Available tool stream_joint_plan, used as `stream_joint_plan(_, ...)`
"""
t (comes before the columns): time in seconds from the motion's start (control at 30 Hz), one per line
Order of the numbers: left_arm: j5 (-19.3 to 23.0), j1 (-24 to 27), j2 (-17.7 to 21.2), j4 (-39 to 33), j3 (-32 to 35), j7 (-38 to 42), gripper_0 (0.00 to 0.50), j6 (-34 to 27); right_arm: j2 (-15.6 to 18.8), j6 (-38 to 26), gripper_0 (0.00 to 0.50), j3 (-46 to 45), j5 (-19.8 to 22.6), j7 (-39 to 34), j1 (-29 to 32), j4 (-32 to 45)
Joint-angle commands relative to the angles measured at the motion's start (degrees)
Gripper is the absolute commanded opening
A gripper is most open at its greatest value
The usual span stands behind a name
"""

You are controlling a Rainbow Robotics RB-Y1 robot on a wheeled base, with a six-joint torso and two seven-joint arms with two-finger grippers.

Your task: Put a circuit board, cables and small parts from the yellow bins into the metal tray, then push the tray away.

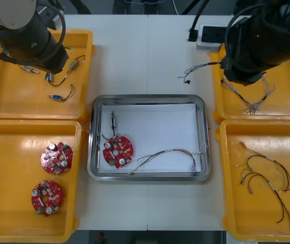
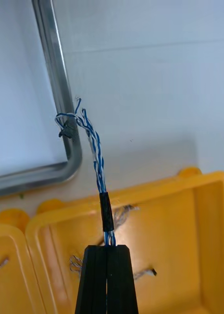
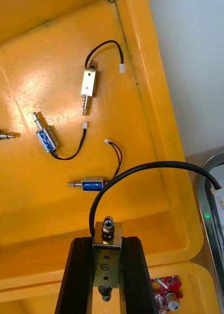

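While our right hand point(image 2: 108, 249) is pinching the twisted blue and white cable point(image 2: 96, 147), fingers pressed together just below its black sleeve, the cable's free end is reaching out over the worktop point(image 2: 151, 73) toward a corner of the metal tray point(image 2: 57, 88). We are holding it above the far right yellow bin point(image 2: 190, 221), where more cables of this kind are lying.

Our left hand point(image 3: 107, 243) is clamping a small metal part point(image 3: 107, 262), its fingers standing apart by the part's width. The part's black cable point(image 3: 141, 169) is arching away toward the tray's edge. We are hovering this hand over the far left yellow bin point(image 3: 38, 162), where loose metal parts point(image 3: 89, 81) are lying on the floor.

Inside the tray, a red circuit board point(image 1: 118, 151), another metal part point(image 1: 114, 121) and a thin cable point(image 1: 167, 154) are resting on the white lining. Two more boards point(image 1: 57, 155) are sitting in the near left bin point(image 1: 12, 142).
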State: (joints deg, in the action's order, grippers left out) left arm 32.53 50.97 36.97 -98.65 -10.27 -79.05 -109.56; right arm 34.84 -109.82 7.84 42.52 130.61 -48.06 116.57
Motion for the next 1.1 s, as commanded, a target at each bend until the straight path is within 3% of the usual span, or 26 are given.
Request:
stream_joint_plan(0.03, -0.7, -0.3, -0.7, -1.9, 1.8, 2.9, 0.0, -0.4, -3.3, -0.2, 0.0, 4.5, -0.5, -1.3, 0.0, 1.6)
stream_joint_plan(0.37, -0.8, -0.3, -0.7, -1.9, 1.8, 2.9, 0.0, -0.4, -5.7, -0.2, 0.0, 16.1, -5.7, -3.3, 1.5, -0.6)
stream_joint_plan(0.53, -0.9, -0.3, -0.7, -1.9, 1.8, 2.9, 0.0, -0.4, -6.2, 6.5, 0.0, 19.2, -8.1, -4.0, 3.2, -4.6)
stream_joint_plan(0.73, -0.9, -0.3, -0.7, -1.9, 1.8, 2.9, 0.0, -0.4, -8.2, 10.9, 0.0, 20.3, -9.7, -4.0, 4.2, -9.5)
stream_joint_plan(1.1, -1.1, -0.3, -0.7, -1.9, 1.8, 2.9, 0.0, -0.4, -8.2, 18.1, 0.0, 26.3, -15.0, -4.9, 5.8, -12.9)
